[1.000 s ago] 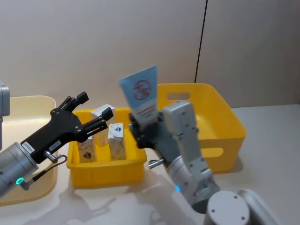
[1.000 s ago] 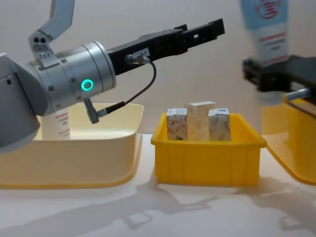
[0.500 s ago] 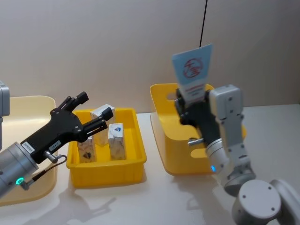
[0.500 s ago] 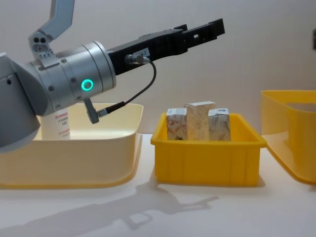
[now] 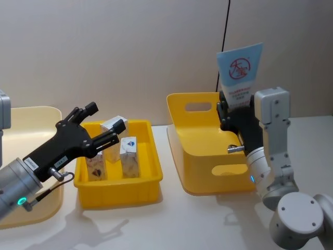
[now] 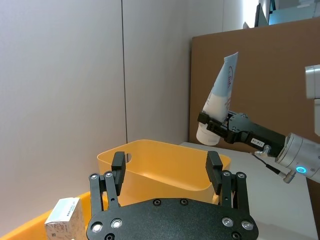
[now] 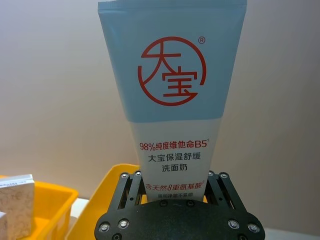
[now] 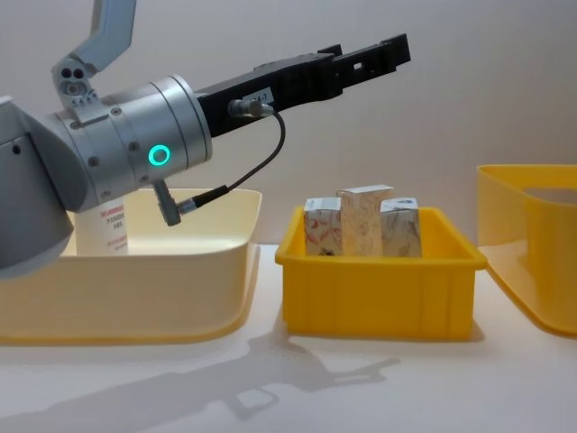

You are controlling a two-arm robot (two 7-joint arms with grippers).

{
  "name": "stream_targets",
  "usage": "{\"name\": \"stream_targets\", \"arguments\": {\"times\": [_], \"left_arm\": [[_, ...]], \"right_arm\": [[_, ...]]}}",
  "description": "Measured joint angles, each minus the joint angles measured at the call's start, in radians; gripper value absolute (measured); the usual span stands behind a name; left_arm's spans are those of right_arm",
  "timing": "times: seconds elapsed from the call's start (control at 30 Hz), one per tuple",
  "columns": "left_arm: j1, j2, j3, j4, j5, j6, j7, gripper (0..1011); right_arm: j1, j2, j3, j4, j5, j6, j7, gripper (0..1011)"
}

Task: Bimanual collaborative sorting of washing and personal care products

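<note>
**Ana:** Tubes first: how many are you counting?

**Ben:** Two. One pale-blue-and-white tube [image 5: 240, 70] is riding in the right gripper [image 5: 237, 108], crimped end up, with its red circled character facing the head camera. The jaws are pinching it near its lower end. It is hanging in the air by the far right corner of the large yellow bin [image 5: 205, 156], touching nothing else.

**Ana:** And the second tube?

**Ben:** The second tube [image 8: 112, 230] is standing in the cream bin [image 8: 135, 289] on the left. In the chest view it is showing partly behind the left arm [image 8: 108, 153].

**Ana:** What about cartons?

**Ben:** I am counting three, all standing upright in the small yellow bin [image 8: 374, 293]. Seen from the chest, the left carton [image 8: 323, 227], the middle carton [image 8: 365, 221] and the right carton [image 8: 402, 231] are crowding close together, and the middle one is showing highest.

**Ana:** Where is that bin sitting?

**Ben:** It is sitting on the worktop [image 5: 177, 219], between the cream bin and the large yellow bin. That is making three bins in all.

**Ana:** What is the left gripper doing?

**Ben:** The left gripper [image 5: 107, 115] is hovering above the small yellow bin, well clear of the cartons. Its jaws are spreading wide and gripping nothing.
</note>
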Motion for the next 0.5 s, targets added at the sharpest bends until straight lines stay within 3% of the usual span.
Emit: {"name": "stream_targets", "arguments": {"times": [0.5], "left_arm": [[0.000,0.000,0.000,0.000,0.000,0.000,0.000,1000]], "right_arm": [[0.018,-0.045,0.014,0.036,0.008,0.119,-0.014,502]]}}
